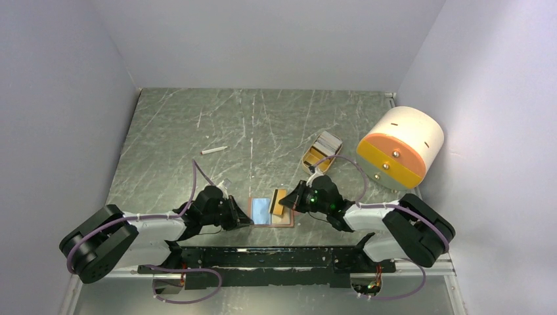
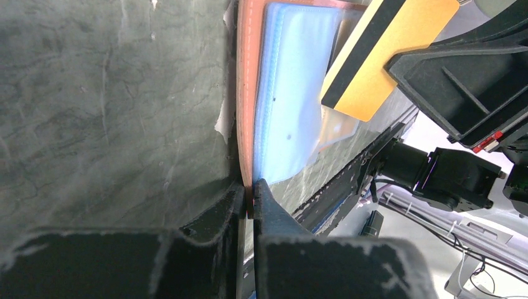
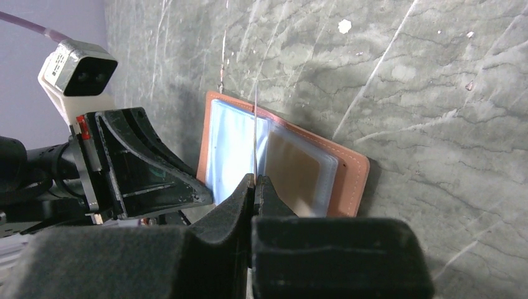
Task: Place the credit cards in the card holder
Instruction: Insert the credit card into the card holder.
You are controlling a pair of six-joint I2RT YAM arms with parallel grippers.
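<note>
The reddish-brown card holder lies open on the table between my grippers, its clear sleeves facing up with a light blue card in the left half. My left gripper is shut on the holder's leather edge. My right gripper is shut on an orange-yellow card with a dark stripe, held on edge over the holder's middle. The card shows broadside in the left wrist view and as a thin line in the right wrist view, above the holder.
A tan oblong tray with several cards sits behind the right gripper. A big cream-and-orange cylinder stands at the right. A small white stick lies at the left middle. Walls close in on three sides.
</note>
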